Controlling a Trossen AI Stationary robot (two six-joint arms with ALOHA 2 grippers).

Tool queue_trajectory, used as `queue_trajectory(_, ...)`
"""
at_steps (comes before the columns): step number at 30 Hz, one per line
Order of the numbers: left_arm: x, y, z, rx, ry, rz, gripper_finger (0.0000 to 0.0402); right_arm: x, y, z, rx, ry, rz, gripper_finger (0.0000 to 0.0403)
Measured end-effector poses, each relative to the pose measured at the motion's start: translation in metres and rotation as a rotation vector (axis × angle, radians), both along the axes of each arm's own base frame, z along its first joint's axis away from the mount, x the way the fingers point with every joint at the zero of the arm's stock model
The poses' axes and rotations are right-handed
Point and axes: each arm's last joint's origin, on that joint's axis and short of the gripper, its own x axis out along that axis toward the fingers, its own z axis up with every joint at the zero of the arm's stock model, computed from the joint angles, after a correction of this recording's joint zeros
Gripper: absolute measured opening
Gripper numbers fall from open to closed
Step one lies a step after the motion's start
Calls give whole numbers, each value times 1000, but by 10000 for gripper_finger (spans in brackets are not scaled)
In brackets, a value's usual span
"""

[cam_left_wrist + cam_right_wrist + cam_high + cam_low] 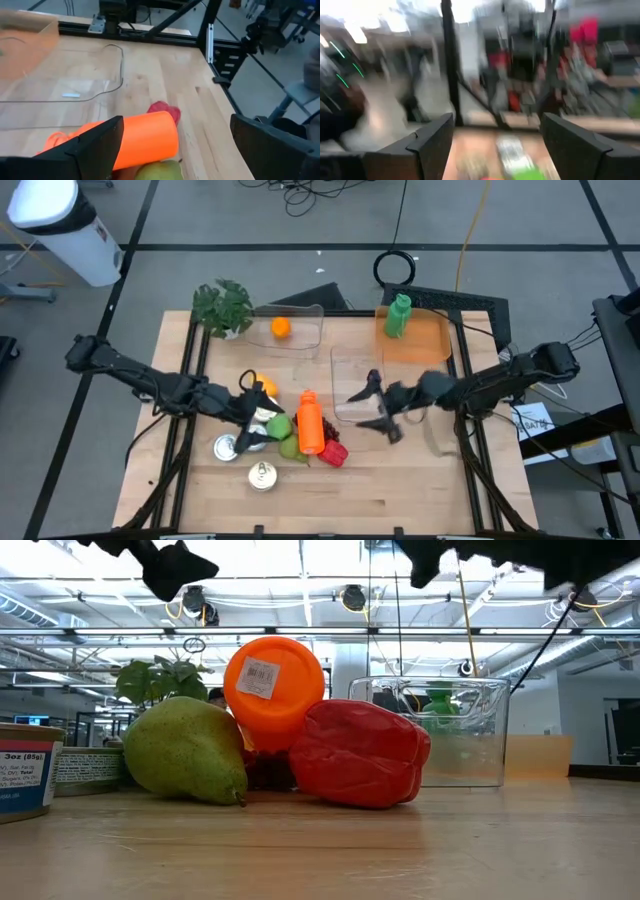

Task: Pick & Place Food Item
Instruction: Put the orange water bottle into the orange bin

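The orange bottle (309,423) lies on its side in the middle of the wooden surface (400,490), its long axis running from the near edge toward the far edge; in the low view its round end, with a white sticker, faces the camera. Pressed against the orange bottle sit a green pear (285,436) on its left and a red pepper (334,452) at its near right. Four small cans (262,475) stand left of the bottle, close to the pear.

The left gripper (254,420) hangs just left of the orange bottle, jaws spread wide, the bottle showing between them in the left wrist view. The right gripper (378,408) hovers to the right of the orange bottle, over a clear container (385,385), jaws also spread and holding nothing.

Beyond the orange bottle, toward the far edge, another clear container (296,328) holds a small orange (281,327); a leafy plant (223,306) stands at the far left corner, and a green bottle (398,316) stands in an amber bin (425,345) far right. The near part of the surface, in front of the bottle, is bare wood. Around it lie grey floor, cables, and a white bin (62,230).
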Motion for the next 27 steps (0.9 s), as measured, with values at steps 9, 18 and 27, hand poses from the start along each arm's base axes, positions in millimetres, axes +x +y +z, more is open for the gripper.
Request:
queue_trajectory(9, 7, 0, -1, 8, -28, 80, 366, 58, 47, 6, -215, 381, -215, 307)
queue_trajectory(18, 8, 2, 0, -118, -25, 189, 365, 68, 47, 1, -243, 406, -219, 326)
queue_trajectory(27, 25, -1, -23, -122, 71, 294, 365, 70, 48, -9, -211, 466, -170, 321)
